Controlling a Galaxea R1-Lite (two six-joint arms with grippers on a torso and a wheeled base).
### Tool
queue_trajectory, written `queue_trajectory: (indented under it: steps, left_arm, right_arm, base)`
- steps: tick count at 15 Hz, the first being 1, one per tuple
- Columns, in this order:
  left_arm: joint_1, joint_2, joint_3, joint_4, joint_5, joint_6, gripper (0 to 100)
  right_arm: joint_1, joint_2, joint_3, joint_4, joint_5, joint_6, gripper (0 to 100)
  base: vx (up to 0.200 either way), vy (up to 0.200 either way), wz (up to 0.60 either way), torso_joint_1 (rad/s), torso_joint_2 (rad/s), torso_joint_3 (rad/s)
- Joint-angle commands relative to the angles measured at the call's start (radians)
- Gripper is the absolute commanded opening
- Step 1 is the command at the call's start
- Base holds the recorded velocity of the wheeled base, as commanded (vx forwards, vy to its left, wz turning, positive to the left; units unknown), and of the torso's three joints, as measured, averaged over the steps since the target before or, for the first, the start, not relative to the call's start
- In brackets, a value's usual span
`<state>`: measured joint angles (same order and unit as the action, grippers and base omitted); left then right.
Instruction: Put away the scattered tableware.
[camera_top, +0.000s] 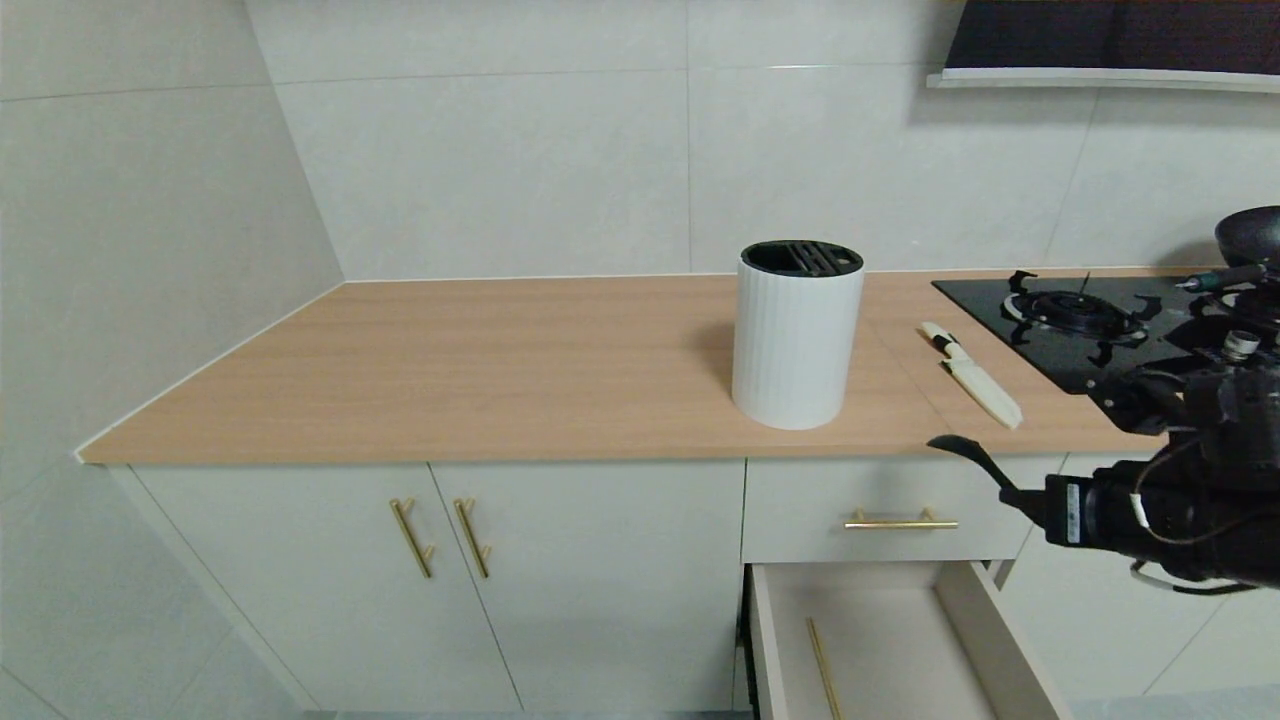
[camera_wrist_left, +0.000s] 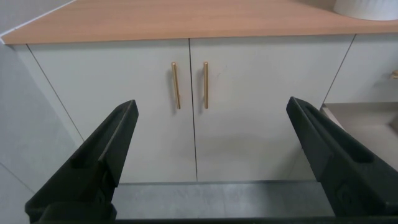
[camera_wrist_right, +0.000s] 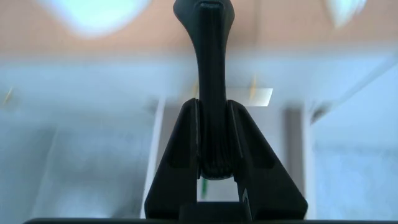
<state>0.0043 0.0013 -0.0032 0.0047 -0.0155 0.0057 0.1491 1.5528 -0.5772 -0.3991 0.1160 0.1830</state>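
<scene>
A white ribbed utensil holder (camera_top: 798, 340) with a black slotted top stands on the wooden counter (camera_top: 480, 370). To its right a cream-coloured knife (camera_top: 972, 376) lies flat on the counter. My right gripper (camera_top: 1032, 500) is in front of the counter edge, over the open drawer (camera_top: 965, 620), shut on a slim black utensil (camera_top: 968, 455) that points left and up. The right wrist view has the black utensil (camera_wrist_right: 211, 56) clamped between the fingers of the right gripper (camera_wrist_right: 213, 158). My left gripper (camera_wrist_left: 211, 109) hangs open and holds nothing, facing the lower cabinet doors (camera_wrist_left: 249, 118).
A black gas hob (camera_top: 1080, 320) with a dark pan (camera_top: 1250, 235) fills the counter's right end. The drawer holds a thin gold rod (camera_top: 822, 668). Above it is a shut drawer with a gold handle (camera_top: 900, 521). Tiled walls close the back and left.
</scene>
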Motion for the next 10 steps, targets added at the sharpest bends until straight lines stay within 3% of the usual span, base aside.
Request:
queue_trajectory:
  steps: [1, 8, 10]
  left_arm:
    - [0.000, 0.000, 0.000, 0.000, 0.000, 0.000, 100]
    - [0.000, 0.000, 0.002, 0.000, 0.000, 0.000, 100]
    - [0.000, 0.000, 0.000, 0.000, 0.000, 0.000, 100]
  right_arm:
    - [0.026, -0.079, 0.076, 0.005, 0.005, -0.002, 0]
    - [0.075, 0.070, 0.140, -0.043, -0.004, -0.022, 0]
    - [0.075, 0.089, 0.143, -0.050, -0.004, -0.022, 0]
  base:
    - [0.000, 0.000, 0.00, 0.000, 0.00, 0.000]
    - [0.000, 0.000, 0.00, 0.000, 0.00, 0.000]
    - [0.000, 0.000, 0.00, -0.117, 0.28, 0.159]
